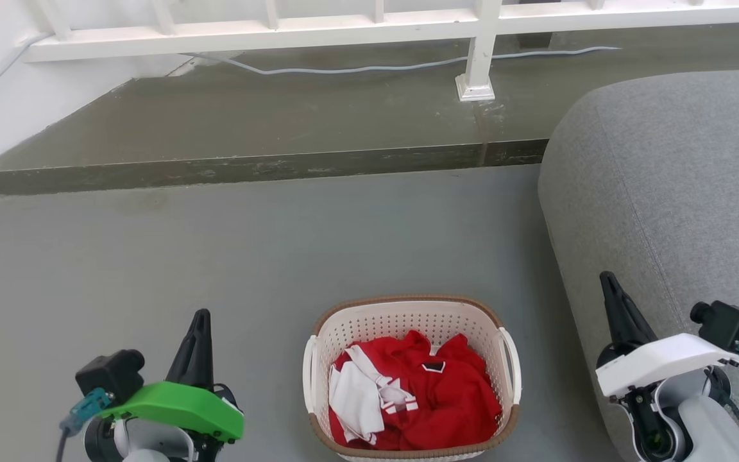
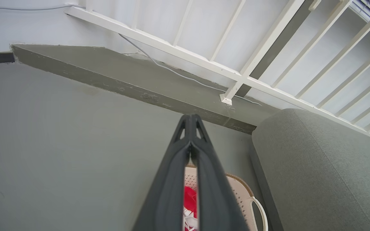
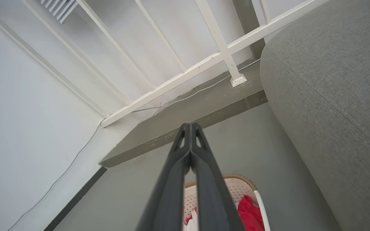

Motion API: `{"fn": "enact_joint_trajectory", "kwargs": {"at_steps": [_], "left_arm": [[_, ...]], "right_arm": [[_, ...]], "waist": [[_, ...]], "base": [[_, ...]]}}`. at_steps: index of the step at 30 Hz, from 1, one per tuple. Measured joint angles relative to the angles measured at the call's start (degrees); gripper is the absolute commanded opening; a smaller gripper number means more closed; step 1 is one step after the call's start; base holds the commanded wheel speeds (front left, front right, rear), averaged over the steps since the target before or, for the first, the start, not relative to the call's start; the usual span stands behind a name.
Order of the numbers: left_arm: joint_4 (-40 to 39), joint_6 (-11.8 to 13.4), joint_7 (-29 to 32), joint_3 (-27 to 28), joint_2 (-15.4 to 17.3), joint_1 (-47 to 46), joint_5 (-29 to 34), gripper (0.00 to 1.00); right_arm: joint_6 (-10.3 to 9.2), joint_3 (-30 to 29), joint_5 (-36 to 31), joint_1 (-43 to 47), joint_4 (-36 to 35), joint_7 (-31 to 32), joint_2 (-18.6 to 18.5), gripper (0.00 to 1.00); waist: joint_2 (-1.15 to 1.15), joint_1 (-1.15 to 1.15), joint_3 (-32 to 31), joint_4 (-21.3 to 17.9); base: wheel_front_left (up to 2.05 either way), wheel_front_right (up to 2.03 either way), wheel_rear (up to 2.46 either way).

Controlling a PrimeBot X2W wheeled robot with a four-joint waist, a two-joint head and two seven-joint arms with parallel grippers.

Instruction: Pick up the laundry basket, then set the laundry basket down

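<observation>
The laundry basket [image 1: 408, 317] stands on the grey floor at the bottom centre of the head view, cream-white and perforated with a brown rim and white loop handles, holding red and white clothes. My left gripper [image 1: 201, 316] is shut, raised to the left of the basket and apart from it. My right gripper [image 1: 607, 277] is shut, to the right of the basket, in front of the sofa. The left wrist view has the left gripper [image 2: 190, 118] tips together above the basket [image 2: 241, 192]. In the right wrist view the right gripper [image 3: 189, 126] is shut above the basket [image 3: 236, 184].
A grey sofa [image 1: 684, 192] rises at the right, close to the basket. A raised grey step [image 1: 247, 128] runs across the back, with a white railing [image 1: 369, 25], its post [image 1: 477, 64] and a grey cable [image 1: 369, 67] on it. A white wall stands at the left.
</observation>
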Motion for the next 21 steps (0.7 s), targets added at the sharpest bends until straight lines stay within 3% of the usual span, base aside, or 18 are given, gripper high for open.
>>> {"fn": "enact_joint_trajectory", "kwargs": {"at_steps": [21], "left_arm": [[-0.1, -1.5, 4.0, 3.6, 0.2, 0.0, -14.1, 0.0]], "right_arm": [[0.0, -3.7, 13.0, 0.0, -0.7, 4.0, 1.1, 0.0]], "waist": [[0.0, 0.0, -0.4, 0.5]], "base": [[0.0, 0.0, 0.0]]}}
